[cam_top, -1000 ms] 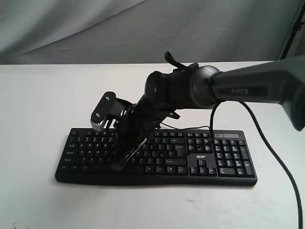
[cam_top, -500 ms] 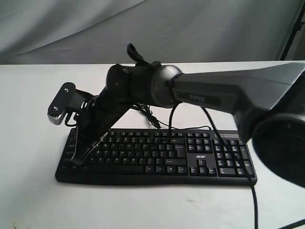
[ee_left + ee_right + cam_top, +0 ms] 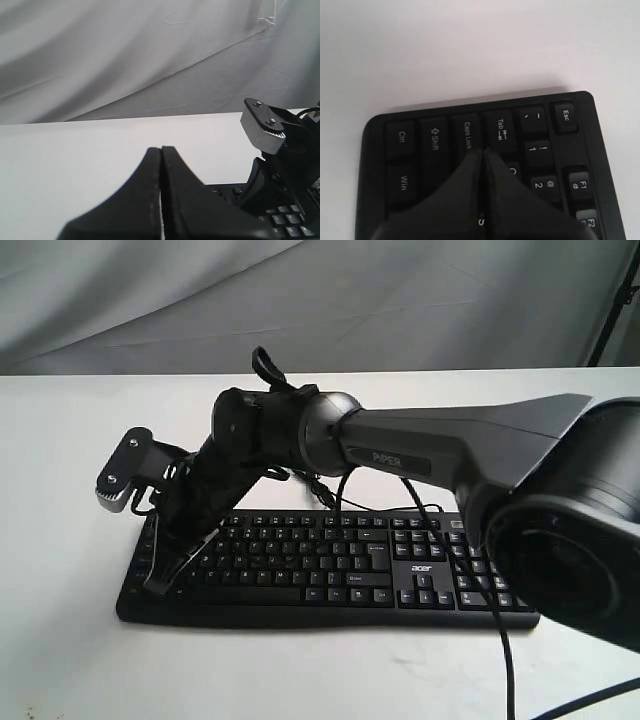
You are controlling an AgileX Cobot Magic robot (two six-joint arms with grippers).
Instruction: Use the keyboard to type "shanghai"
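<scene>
I count one keyboard (image 3: 400, 570) lying on the white table (image 3: 60, 460) toward the near side, with its number pad to the right and one thin cable (image 3: 325, 490) trailing off the far edge. Two grippers show. The right gripper (image 3: 158, 582) reaches across to the keyboard's left end, its two fingers pressed together and tips down beside the Caps Lock key (image 3: 468, 135); I cannot tell whether they touch a key. The left gripper (image 3: 161, 152), seen only from its own wrist camera, has its fingers together on nothing.

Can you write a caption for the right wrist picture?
Shut right hand pointing at the black keyboard, beside its Caps Lock key.
</scene>
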